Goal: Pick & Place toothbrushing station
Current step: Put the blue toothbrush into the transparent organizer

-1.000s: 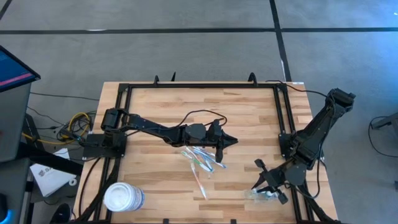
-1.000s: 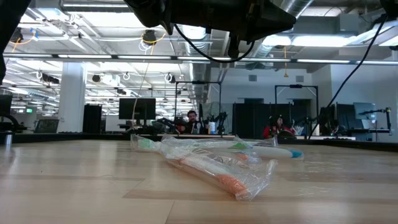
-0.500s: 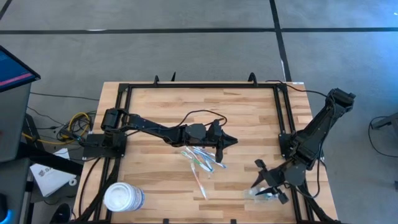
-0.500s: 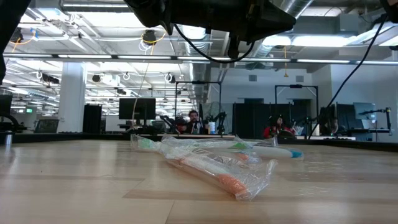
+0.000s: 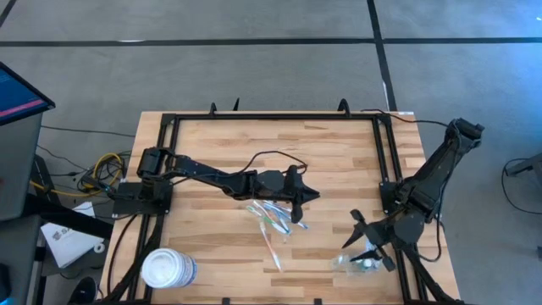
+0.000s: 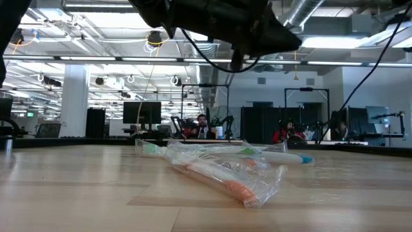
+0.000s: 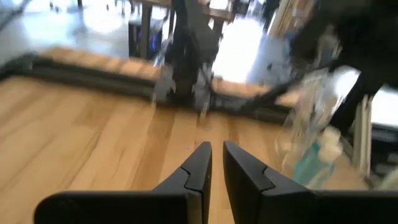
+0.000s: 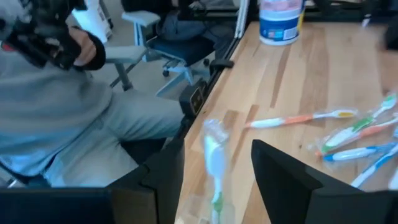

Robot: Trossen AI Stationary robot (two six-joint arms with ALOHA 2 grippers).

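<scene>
table [image 5: 339,152] light wood planks, black frame; tub [image 5: 168,268] white, blue label; toothbrushes [image 5: 275,218] green, blue, orange in clear wrap; arms black

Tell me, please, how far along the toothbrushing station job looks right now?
Done: the toothbrushing station stands on the table near its right edge, with one toothbrush in it. In hand: the right claw is open around it, not gripping. Left: wrapped toothbrushes lie loose mid-table below the left claw, and whether the station belongs elsewhere cannot be told.
</scene>
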